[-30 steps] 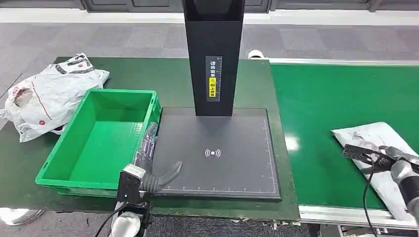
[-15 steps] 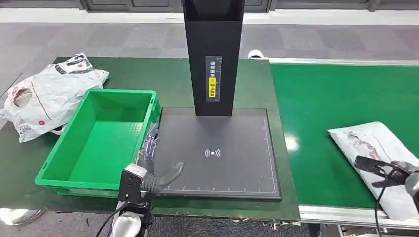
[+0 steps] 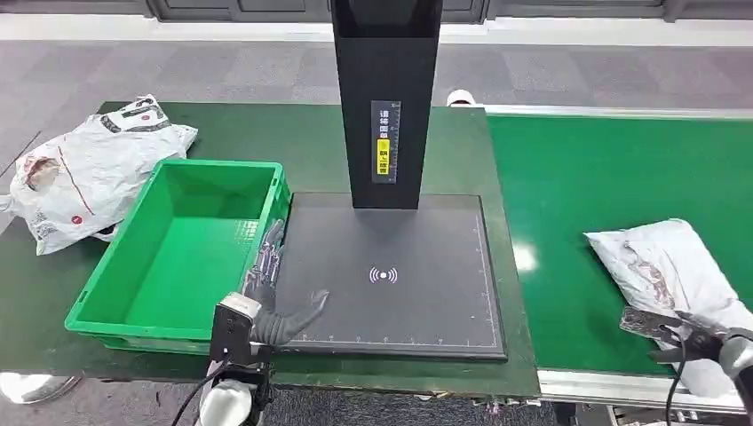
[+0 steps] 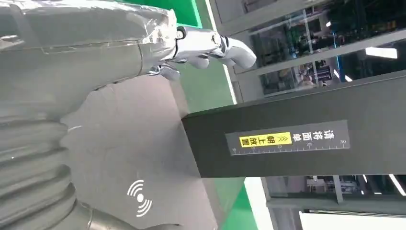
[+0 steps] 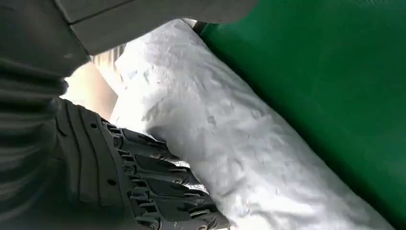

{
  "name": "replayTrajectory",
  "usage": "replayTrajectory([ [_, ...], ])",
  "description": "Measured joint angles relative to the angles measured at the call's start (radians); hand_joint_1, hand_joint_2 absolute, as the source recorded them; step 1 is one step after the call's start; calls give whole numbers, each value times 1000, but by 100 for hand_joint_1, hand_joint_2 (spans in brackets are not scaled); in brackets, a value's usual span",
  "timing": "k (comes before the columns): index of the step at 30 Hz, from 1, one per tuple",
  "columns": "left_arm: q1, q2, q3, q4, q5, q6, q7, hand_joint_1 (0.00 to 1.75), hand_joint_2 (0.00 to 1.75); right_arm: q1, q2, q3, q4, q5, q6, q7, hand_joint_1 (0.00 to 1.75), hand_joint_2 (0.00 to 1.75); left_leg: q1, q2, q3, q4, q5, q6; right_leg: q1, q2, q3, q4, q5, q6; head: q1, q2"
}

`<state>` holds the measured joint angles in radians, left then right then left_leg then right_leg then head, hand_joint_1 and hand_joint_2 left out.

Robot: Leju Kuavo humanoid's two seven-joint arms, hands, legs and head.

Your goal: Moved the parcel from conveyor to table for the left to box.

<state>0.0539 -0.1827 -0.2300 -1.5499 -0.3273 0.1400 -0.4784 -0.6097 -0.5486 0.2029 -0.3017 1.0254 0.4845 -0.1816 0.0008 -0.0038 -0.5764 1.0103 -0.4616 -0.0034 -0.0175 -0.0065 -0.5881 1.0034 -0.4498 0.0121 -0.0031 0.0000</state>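
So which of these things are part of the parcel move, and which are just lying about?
Part of the job:
- white parcel on the conveyor belt
- right hand at the parcel
- black scanner pad
- green crate
- left hand by the crate

Lying about:
- white bags beyond the crate

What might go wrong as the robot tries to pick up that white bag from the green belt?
The white parcel is a soft, wrinkled bag on the conveyor, and the right hand touches only its near end, so it may sag or slip out when lifted. It lies close to the belt's near edge and might be nudged off. On the way to the black pad, it could snag the black post.
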Motion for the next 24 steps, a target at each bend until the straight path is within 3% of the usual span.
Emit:
replayTrajectory([
  [4,-3,-3,0,0,0,-2,0,0,175,16,12,0,0,10,-2,-5,0,175,0,0,1,0,0,0,1,0,1,0,0,0,0,0],
  [11,-12,-8,2,0,-1,-3,10,0,175,18,54,0,0,26,-3,77,0,175,2,1,5,0,0,0,2,1,6,-2,-1,1,0,0],
  [21,-16,-9,2,0,-1,-3,15,0,175,18,68,0,0,27,-2,77,0,175,2,1,8,0,0,1,2,1,11,-4,1,3,0,0],
  [22,-16,-9,2,0,-1,-3,15,0,175,18,68,0,0,27,-2,77,14,175,2,1,8,0,0,1,2,1,11,-4,1,3,0,0],
  [23,-16,-9,2,0,-1,-3,15,0,175,18,70,0,0,28,-2,77,175,175,2,1,8,0,0,1,2,1,11,-4,1,3,0,0],
  [24,-16,-9,2,0,-1,-3,15,0,175,18,71,0,0,28,-2,81,175,175,2,1,9,1,0,1,2,1,11,-5,1,3,0,0],
])
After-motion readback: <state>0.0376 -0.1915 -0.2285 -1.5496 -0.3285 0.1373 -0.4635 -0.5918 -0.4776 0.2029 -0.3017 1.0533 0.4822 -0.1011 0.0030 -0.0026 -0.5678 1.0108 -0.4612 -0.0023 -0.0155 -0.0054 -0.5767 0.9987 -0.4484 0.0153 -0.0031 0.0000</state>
